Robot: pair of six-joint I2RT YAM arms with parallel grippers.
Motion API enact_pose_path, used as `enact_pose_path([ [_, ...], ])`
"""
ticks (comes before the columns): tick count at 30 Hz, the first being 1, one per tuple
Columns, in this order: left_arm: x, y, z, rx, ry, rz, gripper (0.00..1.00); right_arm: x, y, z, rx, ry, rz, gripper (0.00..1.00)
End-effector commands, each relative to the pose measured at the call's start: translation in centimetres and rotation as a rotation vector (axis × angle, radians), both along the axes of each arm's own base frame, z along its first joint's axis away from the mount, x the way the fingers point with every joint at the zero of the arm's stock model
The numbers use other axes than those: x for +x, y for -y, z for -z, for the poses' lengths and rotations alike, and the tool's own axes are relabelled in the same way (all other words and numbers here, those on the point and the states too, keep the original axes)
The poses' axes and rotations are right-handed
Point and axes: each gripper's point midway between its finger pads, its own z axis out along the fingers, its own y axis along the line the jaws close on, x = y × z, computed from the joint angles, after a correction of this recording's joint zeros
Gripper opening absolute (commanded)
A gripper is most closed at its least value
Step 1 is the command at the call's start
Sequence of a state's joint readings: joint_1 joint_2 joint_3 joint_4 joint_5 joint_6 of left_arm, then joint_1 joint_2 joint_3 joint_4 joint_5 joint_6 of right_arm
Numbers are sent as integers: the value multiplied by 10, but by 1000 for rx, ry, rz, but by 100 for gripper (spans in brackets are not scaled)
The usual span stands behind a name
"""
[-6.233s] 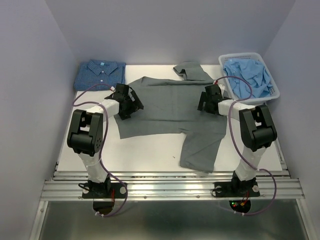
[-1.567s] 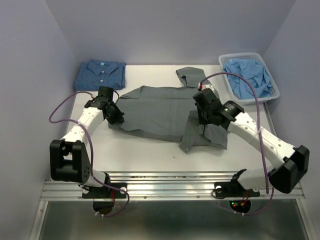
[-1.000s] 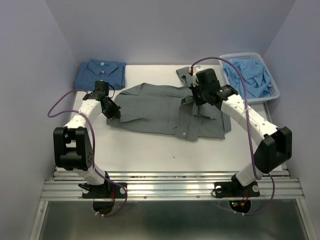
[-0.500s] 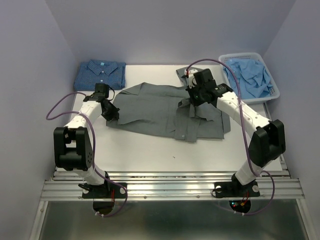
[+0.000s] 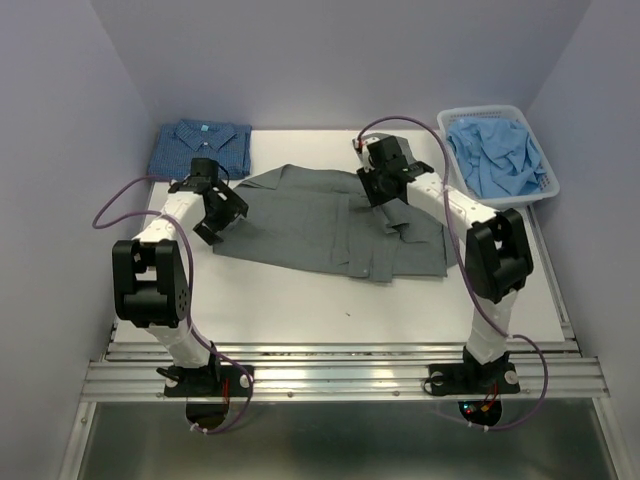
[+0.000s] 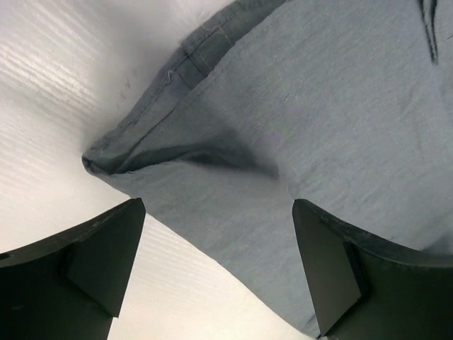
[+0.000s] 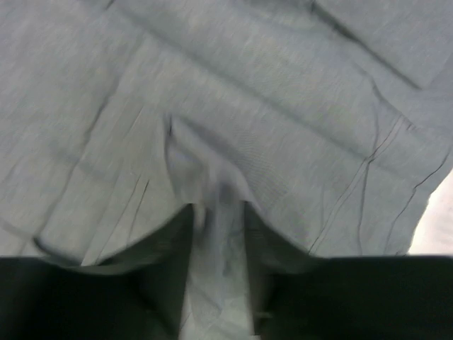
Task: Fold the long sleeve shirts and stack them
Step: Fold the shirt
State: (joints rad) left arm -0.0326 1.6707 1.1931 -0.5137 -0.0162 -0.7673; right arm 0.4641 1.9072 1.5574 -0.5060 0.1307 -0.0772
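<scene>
Your left gripper (image 6: pixel 212 269) has just spread wide, dropping the grey shirt's (image 5: pixel 320 225) left edge mid-table, while the right gripper (image 7: pixel 216 227) stays narrowly pinched on a cloth ridge, so the fold looks laid

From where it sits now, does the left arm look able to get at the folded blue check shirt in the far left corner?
Probably yes. The left gripper stands open and empty over the grey shirt's left edge, and the blue check shirt lies just beyond it with only bare table between them.
</scene>
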Motion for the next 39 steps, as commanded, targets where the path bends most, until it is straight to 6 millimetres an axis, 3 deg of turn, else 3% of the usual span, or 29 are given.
enact_pose_path([
  [1, 16, -6, -22, 31, 56, 6, 99, 49, 6, -30, -28, 156, 105, 45],
  [2, 17, -7, -25, 36, 64, 7, 99, 58, 8, -32, -39, 175, 141, 62],
  [3, 17, -8, -27, 39, 68, 9, 99, 59, 9, -28, -45, 171, 152, 67],
  [5, 18, -9, -35, 48, 91, 13, 99, 64, 12, -38, -34, 199, 198, 100],
  [10, 17, -1, -59, 43, 164, 58, 99, 46, 25, -63, 53, 225, 304, 100],
  [13, 16, 22, -68, 0, 219, 154, 99, 30, 37, -72, 116, 228, 388, 100],
  [14, 15, 30, -75, -13, 253, 189, 99, 18, 49, -73, 131, 223, 419, 100],
  [17, 2, 83, -78, -65, 299, 384, 99, -12, 73, -64, 229, 185, 553, 100],
  [18, 2, 86, -78, -76, 307, 407, 99, -20, 79, -60, 247, 174, 579, 100],
  [19, -6, 117, -80, -123, 320, 505, 99, -28, 85, -56, 262, 161, 605, 100],
  [20, -11, 135, -82, -154, 334, 566, 99, -36, 91, -52, 278, 150, 630, 100],
  [21, -17, 154, -81, -186, 358, 647, 99, -52, 103, -44, 302, 133, 677, 100],
  [22, -35, 185, -79, -256, 348, 756, 99, -59, 108, -41, 313, 127, 693, 100],
  [24, -50, 209, -70, -285, 330, 845, 99, -79, 116, -31, 324, 112, 713, 100],
  [28, -85, 270, -49, -369, 271, 1031, 99, -101, 120, -21, 359, 87, 722, 100],
  [32, -106, 306, -35, -456, 227, 1151, 99, -111, 125, -14, 362, 77, 734, 100],
  [39, -109, 321, -3, -467, 158, 1189, 99, -116, 124, 4, 353, 37, 712, 100],
])
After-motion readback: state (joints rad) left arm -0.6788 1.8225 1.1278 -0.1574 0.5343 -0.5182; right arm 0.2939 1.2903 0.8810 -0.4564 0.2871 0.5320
